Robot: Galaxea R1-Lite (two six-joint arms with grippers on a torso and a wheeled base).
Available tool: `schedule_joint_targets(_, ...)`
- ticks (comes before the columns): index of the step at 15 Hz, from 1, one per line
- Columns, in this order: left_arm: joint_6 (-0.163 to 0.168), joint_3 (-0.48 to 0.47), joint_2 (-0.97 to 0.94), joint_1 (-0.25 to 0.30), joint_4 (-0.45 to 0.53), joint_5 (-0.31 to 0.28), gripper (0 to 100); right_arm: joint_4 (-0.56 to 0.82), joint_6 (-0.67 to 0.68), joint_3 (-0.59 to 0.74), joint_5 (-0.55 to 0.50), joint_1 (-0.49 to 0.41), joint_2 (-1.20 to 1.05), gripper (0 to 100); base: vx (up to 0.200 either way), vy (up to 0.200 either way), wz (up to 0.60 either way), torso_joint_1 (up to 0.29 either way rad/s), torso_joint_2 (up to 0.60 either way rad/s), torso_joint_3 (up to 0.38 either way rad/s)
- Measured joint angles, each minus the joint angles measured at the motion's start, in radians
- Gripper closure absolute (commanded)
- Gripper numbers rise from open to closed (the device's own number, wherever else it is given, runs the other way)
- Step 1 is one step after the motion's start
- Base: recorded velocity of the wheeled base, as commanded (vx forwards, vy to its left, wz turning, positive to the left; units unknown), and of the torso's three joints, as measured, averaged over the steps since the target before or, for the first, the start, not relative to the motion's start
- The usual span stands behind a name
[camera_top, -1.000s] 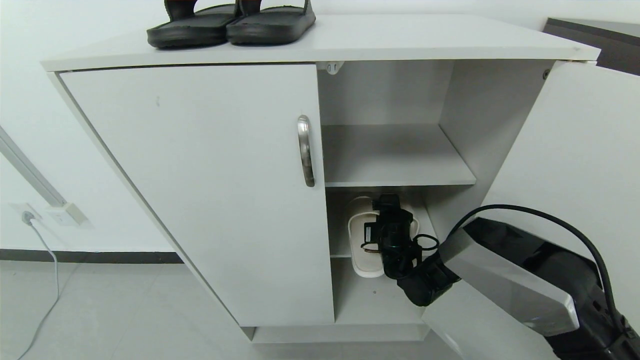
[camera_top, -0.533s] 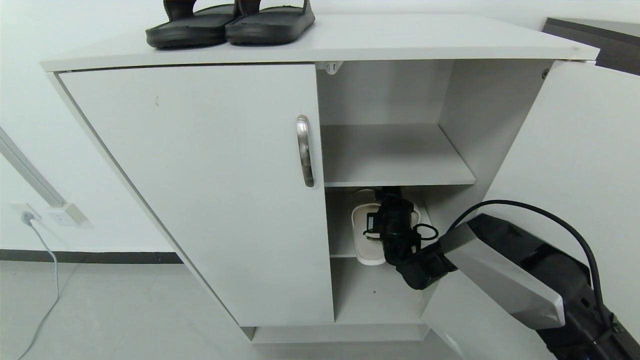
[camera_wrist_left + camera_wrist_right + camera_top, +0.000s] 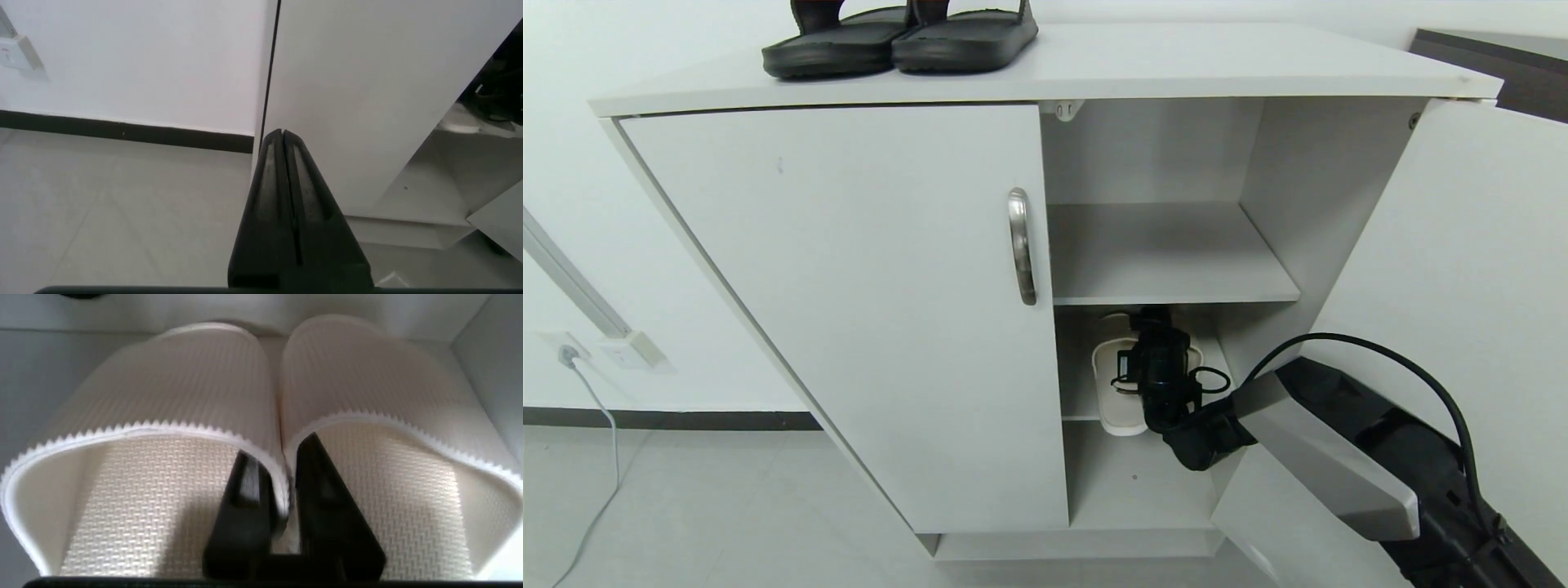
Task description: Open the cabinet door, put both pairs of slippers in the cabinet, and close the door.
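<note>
While the right gripper (image 3: 280,478) clamps the white slippers (image 3: 1115,404) by their adjoining straps at the cabinet (image 3: 1176,73) lower shelf, 5 o'clock from the black slippers (image 3: 898,41) on top, the left gripper (image 3: 283,140) holds its fingers (image 3: 272,192) closed.

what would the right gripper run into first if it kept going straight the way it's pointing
Probably the cabinet's back panel: the right gripper, shut on the white slippers, points into the middle compartment, toes leading. How far off is unclear.

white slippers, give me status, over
Right gripper shut on white textured slippers, inside white cabinet, under upper shelf. Left gripper shut, empty. Black rubber slippers on its top. Nothing blocking.
</note>
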Motion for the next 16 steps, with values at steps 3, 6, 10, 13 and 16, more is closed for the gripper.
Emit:
schedule_joint_targets(3, 0.0, 0.0, 0.0, 0.0, 0.0, 0.0, 100, -0.003, 0.0, 0.016, -0.001, -0.005, 0.004, 0, 0.0, 0.0, 0.0, 0.0, 0.0, 0.0)
schedule_joint_targets(6, 0.0, 0.0, 0.0, 0.0, -0.001, 0.0, 100, -0.051, 0.0, 0.105, -0.001, -0.002, -0.017, 0, 0.0, 0.0, 0.0, 0.0, 0.0, 0.0)
schedule_joint_targets(10, 0.001, 0.0, 0.0, 0.0, 0.0, -0.001, 100, -0.156, 0.0, 0.324, 0.0, 0.03, -0.121, 0, 0.0, 0.0, 0.0, 0.0, 0.0, 0.0)
schedule_joint_targets(13, 0.001, 0.0, 0.0, 0.0, 0.0, -0.001, 100, -0.237, 0.001, 0.484, -0.008, 0.069, -0.217, 0, 0.0, 0.0, 0.0, 0.0, 0.0, 0.0)
schedule_joint_targets(16, 0.003, 0.0, 0.0, -0.001, 0.0, -0.001, 100, -0.31, 0.002, 0.659, -0.009, 0.108, -0.308, 0, 0.0, 0.0, 0.0, 0.0, 0.0, 0.0)
